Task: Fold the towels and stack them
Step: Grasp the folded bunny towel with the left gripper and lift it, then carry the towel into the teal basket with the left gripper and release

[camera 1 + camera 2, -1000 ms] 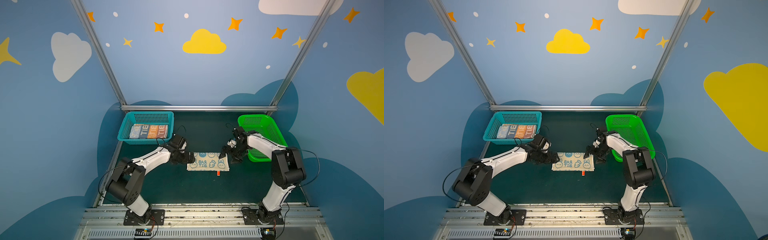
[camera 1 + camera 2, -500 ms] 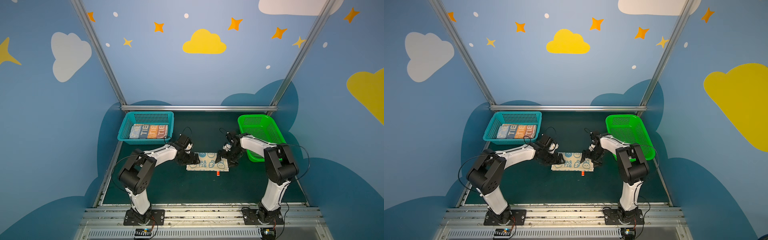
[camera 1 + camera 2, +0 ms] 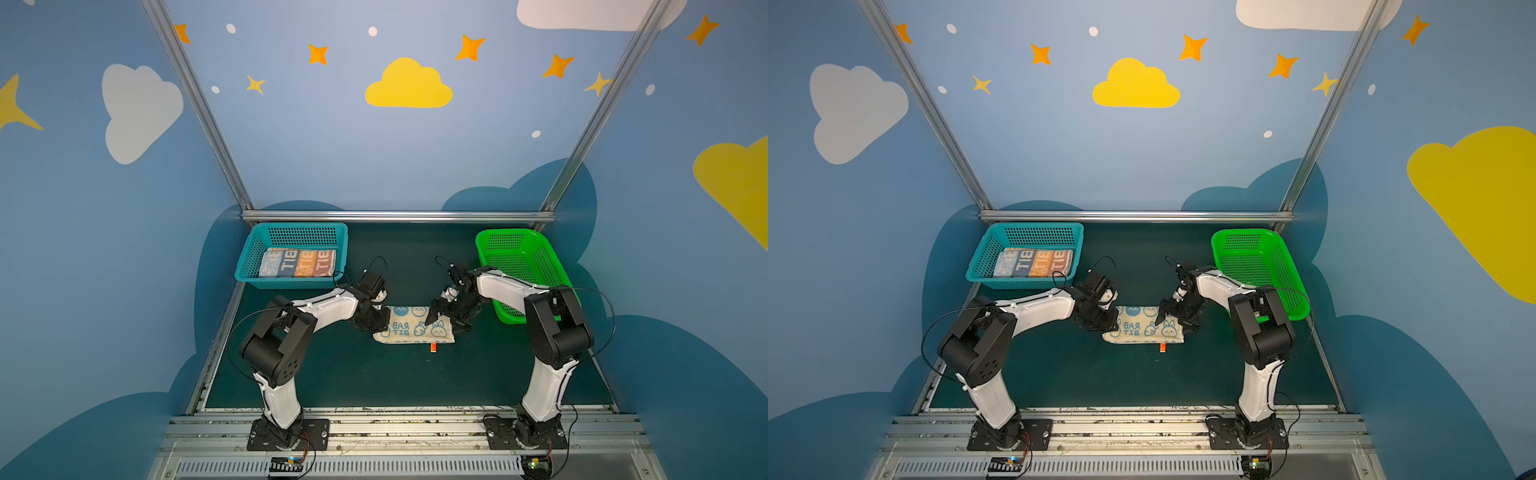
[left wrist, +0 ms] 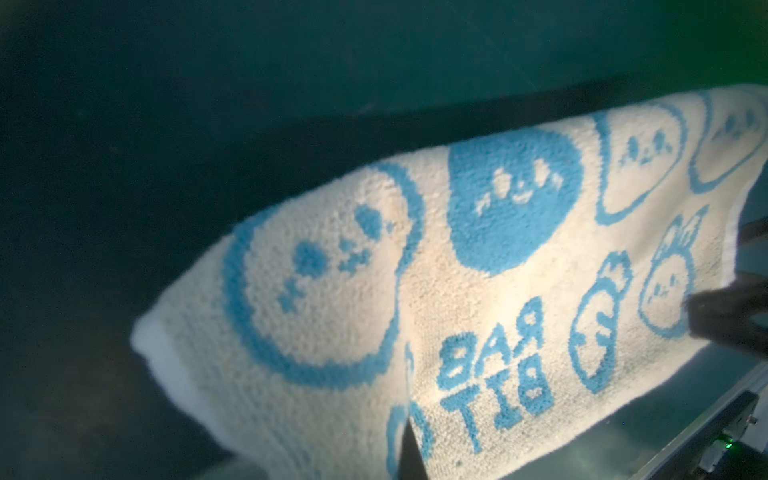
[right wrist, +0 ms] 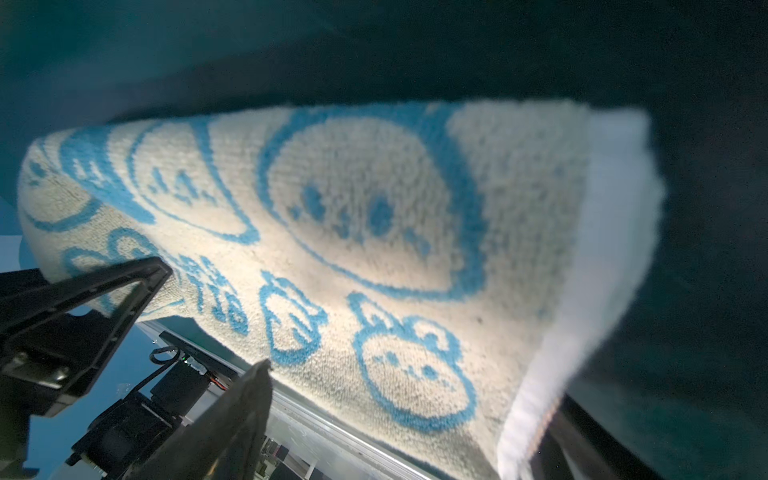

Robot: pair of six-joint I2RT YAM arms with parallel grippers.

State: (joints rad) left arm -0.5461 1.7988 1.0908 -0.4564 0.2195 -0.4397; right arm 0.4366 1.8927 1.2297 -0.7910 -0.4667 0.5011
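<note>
A blue-cream towel (image 3: pixel 411 328) (image 3: pixel 1142 328) with rabbit prints lies folded in a long strip at the middle of the dark mat. My left gripper (image 3: pixel 380 323) (image 3: pixel 1109 323) is shut on the strip's left end; in the left wrist view one dark finger (image 4: pixel 409 453) shows against the cloth (image 4: pixel 332 270). At the right end my right gripper (image 3: pixel 444 325) (image 3: pixel 1173 325) is open, and its fingers (image 5: pixel 249 399) straddle that end of the towel (image 5: pixel 374 208). A striped blue and orange towel (image 3: pixel 297 262) (image 3: pixel 1034 262) lies folded in the teal basket.
The teal basket (image 3: pixel 249 266) stands at the back left and a green basket (image 3: pixel 523 266) at the back right, close behind the right arm. A small orange tag (image 3: pixel 433 347) sticks out of the towel's front edge. A metal rail (image 3: pixel 395 415) runs along the front.
My left gripper has moved onto the towel's left end and shut on it. The right gripper has moved in over the right end and stayed open.
</note>
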